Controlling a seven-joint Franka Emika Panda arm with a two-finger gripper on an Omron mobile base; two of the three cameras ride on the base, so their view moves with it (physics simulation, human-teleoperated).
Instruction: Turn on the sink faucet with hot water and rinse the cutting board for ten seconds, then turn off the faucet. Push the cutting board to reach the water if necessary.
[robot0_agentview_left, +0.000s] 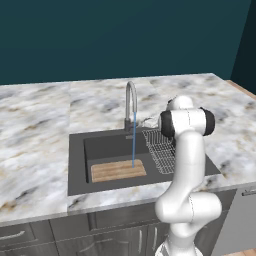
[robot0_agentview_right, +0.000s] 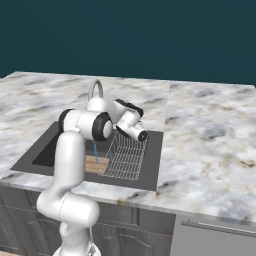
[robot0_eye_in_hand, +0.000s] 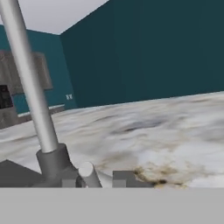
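one wire rack (robot0_agentview_left: 161, 150) beside cutting board (robot0_agentview_left: 118, 170); fingers' state unclear, perhaps at faucet (robot0_agentview_left: 131, 107) lever

Wire dish rack (robot0_agentview_left: 161, 149) crowding the sink (robot0_agentview_left: 77, 165) right; open basin above cutting board (robot0_agentview_left: 118, 170).

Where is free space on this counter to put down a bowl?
The marble counter left of the dark grey sink is bare, and so is the stretch right of the sink. The basin is crowded: wooden cutting board, wire dish rack.
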